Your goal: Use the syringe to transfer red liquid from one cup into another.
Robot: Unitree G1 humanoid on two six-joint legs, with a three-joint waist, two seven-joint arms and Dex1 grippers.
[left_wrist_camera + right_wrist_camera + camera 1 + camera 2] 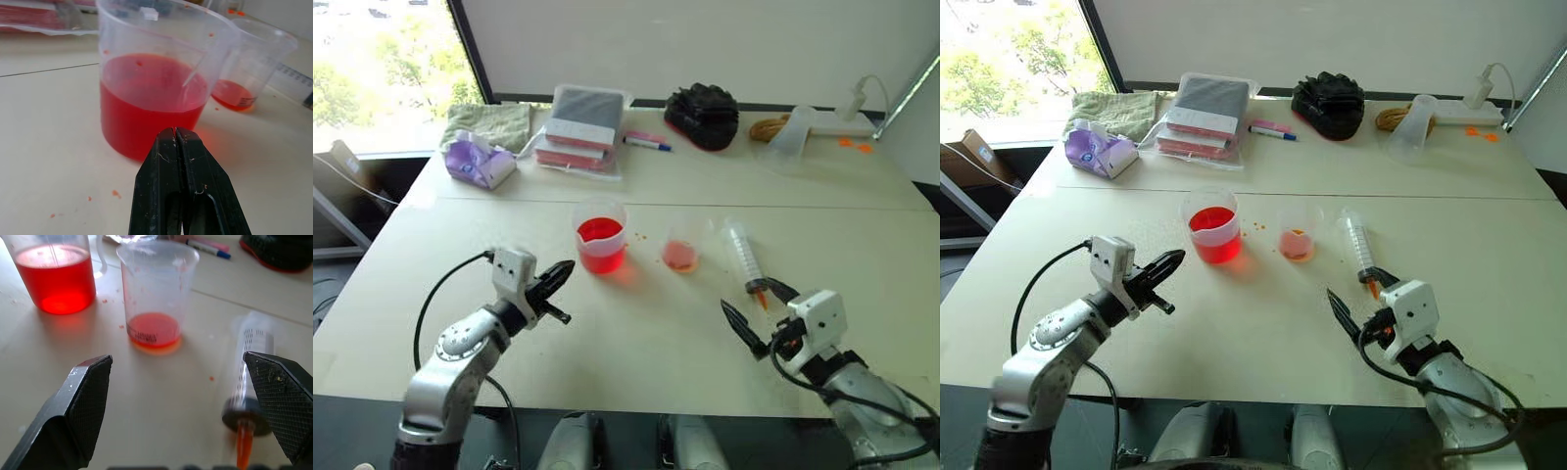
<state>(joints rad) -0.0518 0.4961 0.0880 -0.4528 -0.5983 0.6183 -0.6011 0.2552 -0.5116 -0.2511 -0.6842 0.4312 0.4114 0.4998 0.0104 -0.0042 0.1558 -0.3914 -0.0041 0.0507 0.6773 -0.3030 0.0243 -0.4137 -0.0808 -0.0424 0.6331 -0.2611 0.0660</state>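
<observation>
Syringe [745, 257] lay flat on the surface, orange tip just beside the right end effector [759, 313] — fingers spread wide, empty. Left end effector [555, 277], pinched together, pointed at the red beaker [601, 236] close ahead — risk: a nudge could spill it, or the syringe could roll from a misaligned grasp.

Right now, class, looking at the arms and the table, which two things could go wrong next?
1. The shut left gripper points at the larger beaker from close by; a nudge could tip its red liquid.
2. The open right gripper stands beside the syringe, whose orange tip faces it; a poor grasp could roll the syringe into the smaller cup.
</observation>
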